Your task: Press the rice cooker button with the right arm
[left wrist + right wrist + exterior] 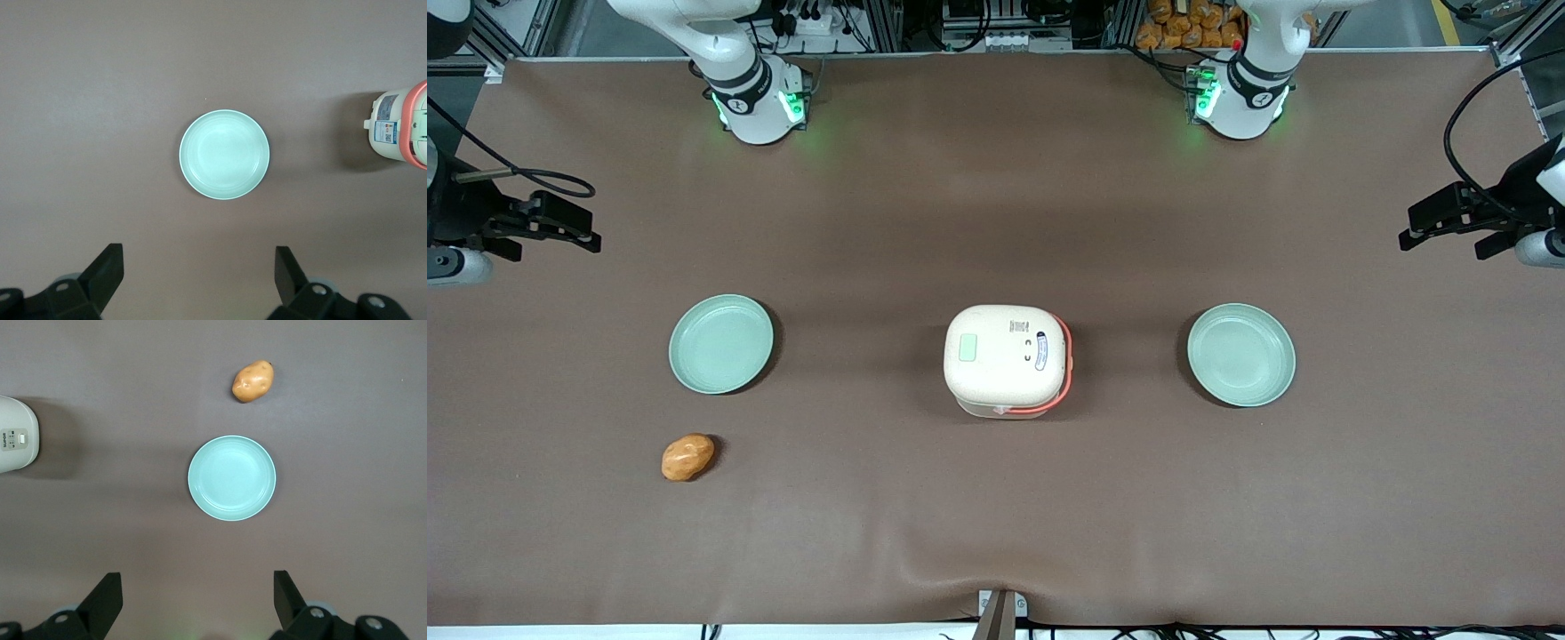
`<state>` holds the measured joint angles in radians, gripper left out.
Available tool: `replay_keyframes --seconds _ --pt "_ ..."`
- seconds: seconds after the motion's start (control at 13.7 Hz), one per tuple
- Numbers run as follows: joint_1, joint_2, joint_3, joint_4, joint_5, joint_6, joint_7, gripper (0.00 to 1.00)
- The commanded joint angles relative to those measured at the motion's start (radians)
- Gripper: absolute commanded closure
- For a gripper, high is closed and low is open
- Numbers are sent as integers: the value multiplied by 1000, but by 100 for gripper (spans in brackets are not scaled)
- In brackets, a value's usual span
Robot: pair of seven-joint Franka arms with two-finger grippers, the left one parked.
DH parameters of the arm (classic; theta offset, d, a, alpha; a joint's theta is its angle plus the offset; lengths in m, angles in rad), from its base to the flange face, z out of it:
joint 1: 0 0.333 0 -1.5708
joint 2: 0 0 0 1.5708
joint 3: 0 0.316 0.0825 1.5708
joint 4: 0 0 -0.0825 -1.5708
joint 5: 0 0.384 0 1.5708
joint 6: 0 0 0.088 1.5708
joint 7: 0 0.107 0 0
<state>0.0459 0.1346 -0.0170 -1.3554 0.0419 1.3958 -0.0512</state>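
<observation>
The cream-white rice cooker (1005, 360) stands mid-table with its lid down and its salmon-orange handle (1065, 356) toward the parked arm's end. The pale green button (967, 348) sits on the lid, toward the working arm's end. My right arm's gripper (578, 224) hangs open and empty at the working arm's end of the table, well away from the cooker and farther from the front camera than it. In the right wrist view the gripper (197, 577) is open above bare mat, and an edge of the cooker (17, 433) shows.
A pale green plate (721, 344) lies between my gripper and the cooker and also shows in the right wrist view (231, 478). A potato (687, 457) lies nearer the front camera than that plate. A second green plate (1240, 355) lies toward the parked arm's end.
</observation>
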Motion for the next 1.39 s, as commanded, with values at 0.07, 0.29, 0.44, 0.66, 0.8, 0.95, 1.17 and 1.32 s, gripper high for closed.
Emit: replay_keyframes --seconds 0.07,0.29,0.44,0.66,0.8,0.95,1.17,1.32 --pt "-14 -9 5 -1 -2 -11 -2 0" --pt "-15 -3 5 -4 0 -9 -1 0" --pt "-15 13 5 -7 0 -3 -1 0" --pt "-17 28 5 -7 0 2 -1 0" --pt "-8 29 5 -7 4 3 -1 0" --pt "3 33 8 -7 21 25 1 0" --pt "69 43 11 -7 64 61 1 0" --pt "126 51 11 -7 73 69 2 18"
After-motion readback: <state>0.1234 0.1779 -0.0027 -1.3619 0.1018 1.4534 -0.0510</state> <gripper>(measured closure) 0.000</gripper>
